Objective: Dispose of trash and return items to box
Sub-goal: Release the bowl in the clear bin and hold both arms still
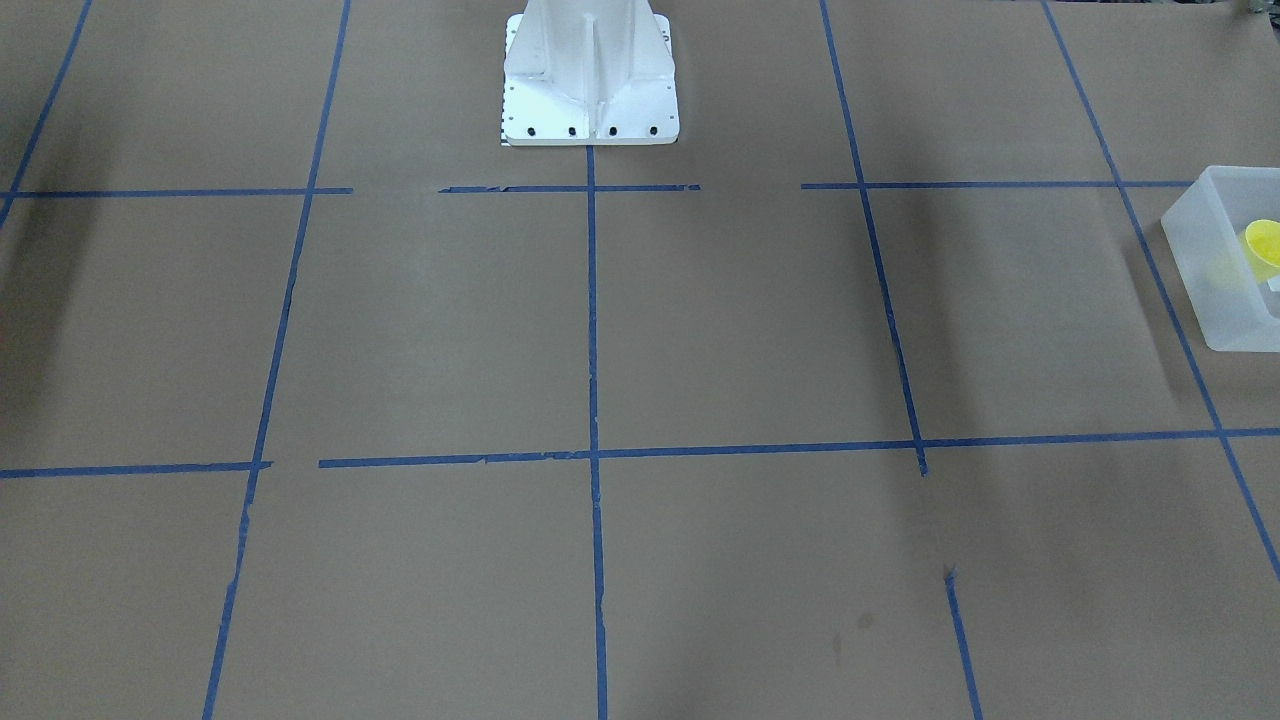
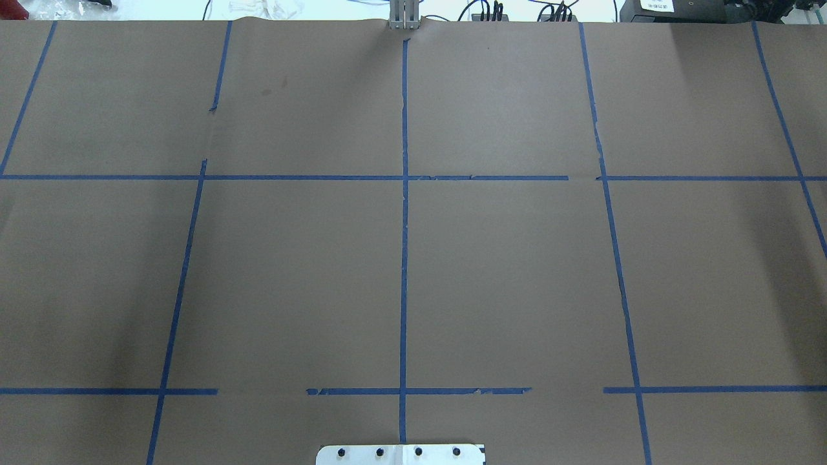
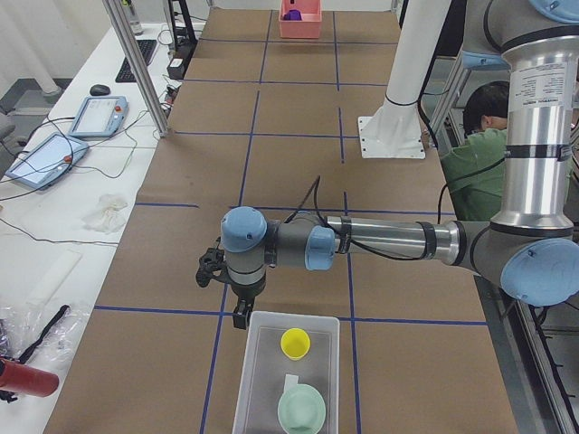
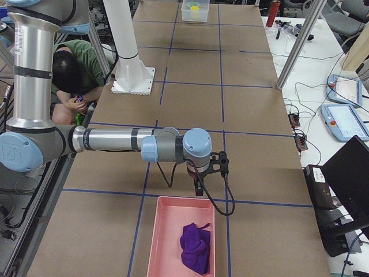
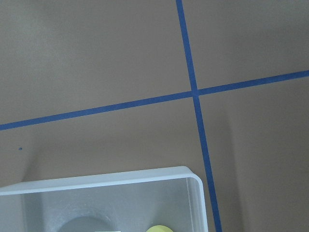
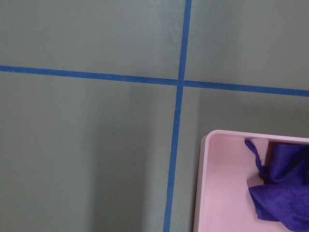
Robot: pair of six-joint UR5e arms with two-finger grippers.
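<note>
The frosted box (image 3: 262, 380) stands at the table's left end. In it sit the yellow cup (image 3: 295, 343), upright, and the pale green bowl (image 3: 301, 409). The box (image 1: 1215, 270) and cup (image 1: 1264, 242) also show at the right edge of the front view, and its corner (image 5: 193, 181) in the left wrist view. My left gripper (image 3: 242, 316) hangs just outside the box's far rim. My right gripper (image 4: 198, 188) hangs just outside the rim of a pink tray (image 4: 164, 242). I cannot tell whether either is open or shut. No fingers show in the wrist views.
The pink tray (image 6: 207, 183) at the table's right end holds a crumpled purple cloth (image 4: 195, 245). The white robot pedestal (image 1: 590, 80) stands at mid-table. A person (image 3: 479, 136) sits behind the robot. Tablets and cables lie on the side bench (image 3: 54, 154).
</note>
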